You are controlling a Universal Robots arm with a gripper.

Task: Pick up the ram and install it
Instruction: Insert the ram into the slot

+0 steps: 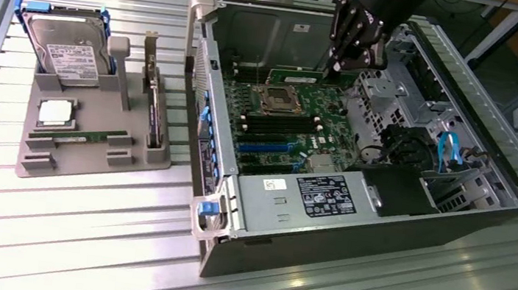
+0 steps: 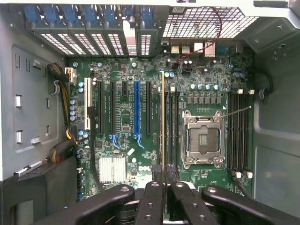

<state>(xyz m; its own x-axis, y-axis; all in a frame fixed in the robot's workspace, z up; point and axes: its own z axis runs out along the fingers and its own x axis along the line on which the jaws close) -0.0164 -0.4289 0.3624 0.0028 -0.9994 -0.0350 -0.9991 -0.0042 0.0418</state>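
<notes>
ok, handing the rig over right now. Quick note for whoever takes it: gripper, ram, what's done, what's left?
Gripper: shut on the ram, which it holds edge-on over the open case.
Ram: above the motherboard, running along the black memory slots beside the CPU socket. It does not look seated.
Done: ram picked up and brought to the case.
Left: ram not yet in a slot, not yet released.
Tray: hard drive, CPU chip and expansion card sit in it.

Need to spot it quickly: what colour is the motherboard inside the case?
The motherboard is green, clearest in the wrist view.
</notes>
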